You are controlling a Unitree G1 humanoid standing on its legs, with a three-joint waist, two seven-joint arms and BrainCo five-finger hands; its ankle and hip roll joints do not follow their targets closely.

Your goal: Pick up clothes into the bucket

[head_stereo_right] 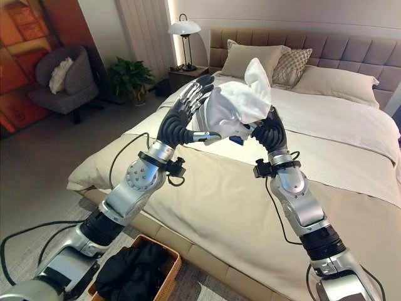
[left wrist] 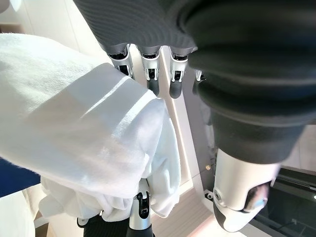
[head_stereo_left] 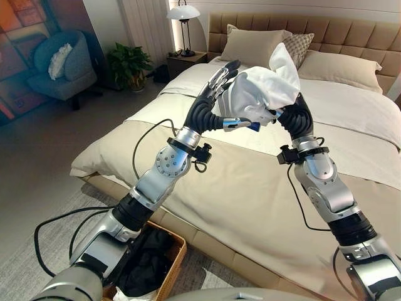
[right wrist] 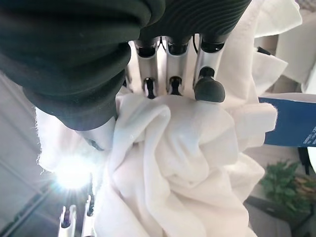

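Note:
A bunched white garment with a small blue patch is held up in the air over the bed, between my two hands. My left hand lies against its left side with straight fingers, the thumb stretched out beneath the cloth. My right hand is on its right side, mostly hidden behind the bundle. In the right wrist view its fingers curl into the folds of the garment. A wicker basket holding dark clothes stands on the floor at the bed's near edge, below my left arm.
The beige bed spreads under both arms, with pillows at the padded headboard. A nightstand with a lamp, a potted plant and a grey armchair stand to the far left, across open floor.

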